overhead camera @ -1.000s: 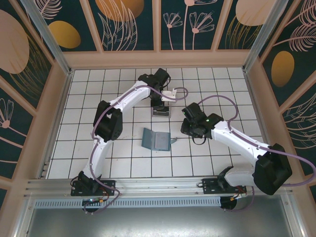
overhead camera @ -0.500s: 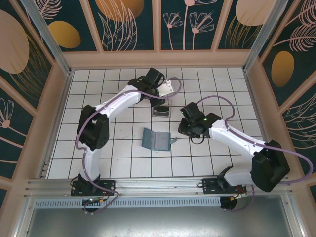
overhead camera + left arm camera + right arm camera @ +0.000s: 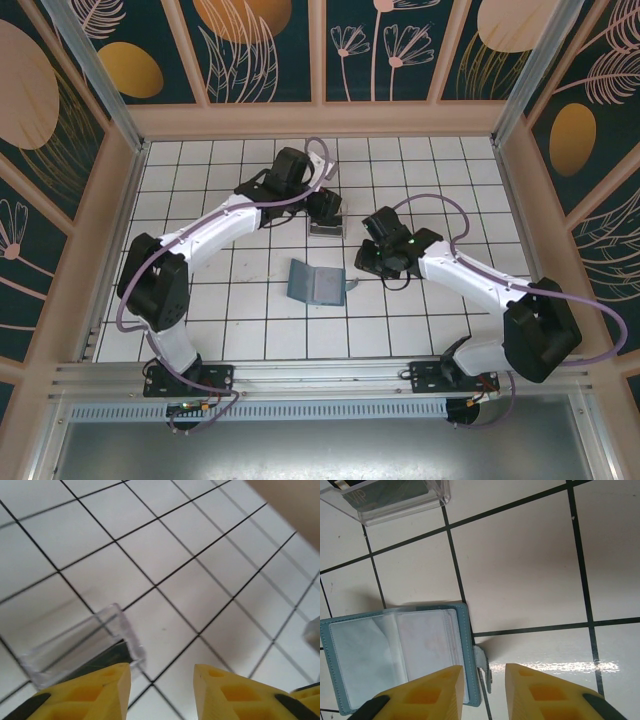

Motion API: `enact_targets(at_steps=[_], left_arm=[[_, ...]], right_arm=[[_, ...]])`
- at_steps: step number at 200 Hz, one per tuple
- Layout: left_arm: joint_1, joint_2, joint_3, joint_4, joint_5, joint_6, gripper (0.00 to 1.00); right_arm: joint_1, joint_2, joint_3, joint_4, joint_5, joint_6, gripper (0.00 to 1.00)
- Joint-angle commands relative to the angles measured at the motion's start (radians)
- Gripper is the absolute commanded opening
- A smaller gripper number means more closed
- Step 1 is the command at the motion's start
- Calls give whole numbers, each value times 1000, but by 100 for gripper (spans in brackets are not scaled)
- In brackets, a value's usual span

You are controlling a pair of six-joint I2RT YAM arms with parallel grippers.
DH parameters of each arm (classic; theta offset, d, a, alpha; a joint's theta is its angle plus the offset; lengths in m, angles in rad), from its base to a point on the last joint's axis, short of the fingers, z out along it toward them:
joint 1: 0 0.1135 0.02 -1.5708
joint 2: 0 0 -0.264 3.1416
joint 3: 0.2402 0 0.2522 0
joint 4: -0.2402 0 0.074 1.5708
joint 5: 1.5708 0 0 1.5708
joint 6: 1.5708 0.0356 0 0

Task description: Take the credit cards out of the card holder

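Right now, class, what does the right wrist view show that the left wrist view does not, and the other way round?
Right wrist, not left wrist: the open blue card holder lying flat, clear pockets facing up, beside the right hand. Left wrist, not right wrist: a wooden wall in the top right corner, and the left hand. Both: the clear tray with a dark card inside, and white floor tiles. Each hand is open and empty.

The teal-blue bifold card holder (image 3: 318, 283) lies mid-frame on the white tiled surface (image 3: 420, 180); just above it sits the clear plastic tray (image 3: 326, 229), a dark grey card (image 3: 385, 492) inside.
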Motion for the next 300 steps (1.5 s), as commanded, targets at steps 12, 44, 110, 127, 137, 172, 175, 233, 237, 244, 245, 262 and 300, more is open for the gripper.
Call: enact_targets(at_steps=[12, 44, 110, 127, 137, 172, 175, 233, 237, 244, 245, 262, 300], left_arm=[[4, -21, -10, -3, 140, -344, 41], [0, 36, 50, -189, 183, -468, 35], [-60, -106, -137, -129, 61, -578, 37], [-78, -120, -180, -102, 77, -611, 37], [-83, -124, -214, -78, 101, -637, 37], [-106, -134, -305, -11, 134, -690, 33], [-106, -134, -311, -9, 133, -693, 32], [-143, -96, -370, 57, 127, -753, 26], [-147, -90, -369, 57, 128, -758, 26], [-150, -83, -373, 61, 130, -763, 25], [-150, -81, -373, 62, 131, -763, 25], [-158, -66, -375, 71, 134, -774, 24], [-179, 0, -381, 106, 147, -806, 19]], right_arm=[[9, 22, -13, 28, -25, -14, 29], [9, 26, -13, 33, -36, -24, 29], [12, 67, -19, 53, -77, -38, 29], [12, 76, -22, 59, -83, -42, 29], [12, 83, -25, 61, -93, -48, 29], [14, 112, -46, 76, -121, -69, 29], [13, 114, -46, 76, -121, -71, 29], [11, 122, -75, 85, -107, -78, 29], [12, 122, -78, 86, -109, -79, 29], [12, 124, -80, 86, -109, -79, 28], [12, 125, -82, 88, -110, -80, 28], [11, 122, -90, 91, -112, -79, 28], [10, 109, -104, 100, -114, -74, 28]])
